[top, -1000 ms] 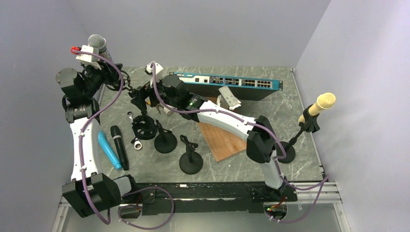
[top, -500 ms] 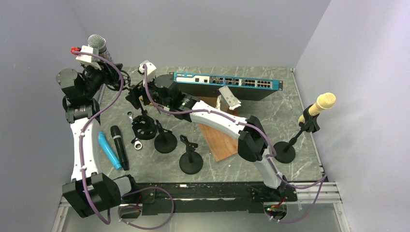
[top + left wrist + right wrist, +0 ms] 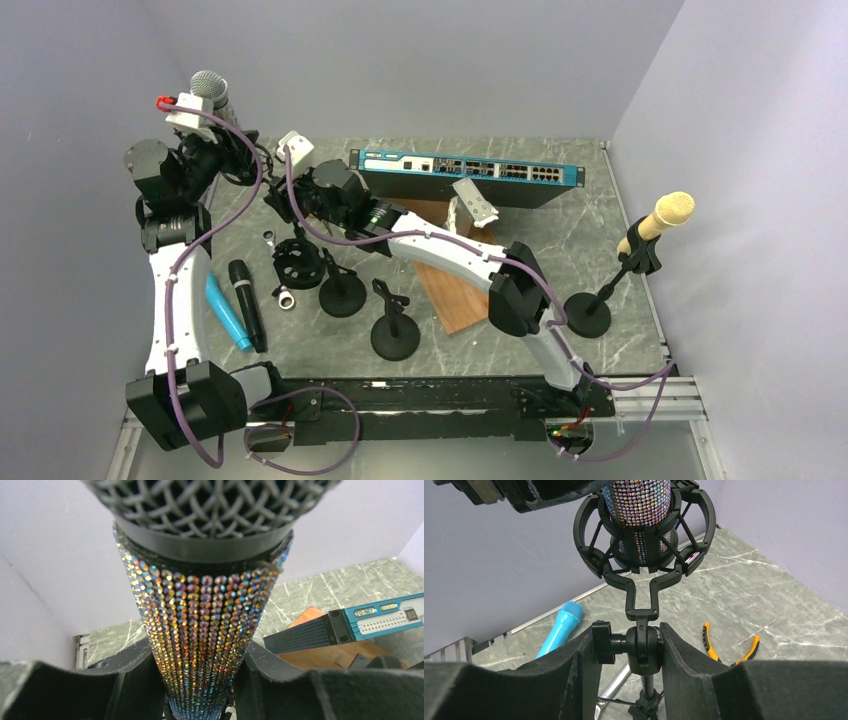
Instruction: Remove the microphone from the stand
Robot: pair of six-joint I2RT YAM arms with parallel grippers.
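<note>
Microphone [image 3: 207, 88] rides high over the far-left corner of the tabletop [image 3: 560, 230] in the overhead view, with both arms reaching to that corner.

Through the left wrist camera I see the left fingers [image 3: 125, 680] clamped on its rhinestone body well below the mesh head, placed, I judge, to draw it upward.

Through the right wrist camera the right fingers [image 3: 574, 680] pinch the stand [image 3: 642, 647] at its swivel joint, probably to brace it. Its cradle [image 3: 614, 577] rings the microphone's lower end, which is not yet out.
</note>
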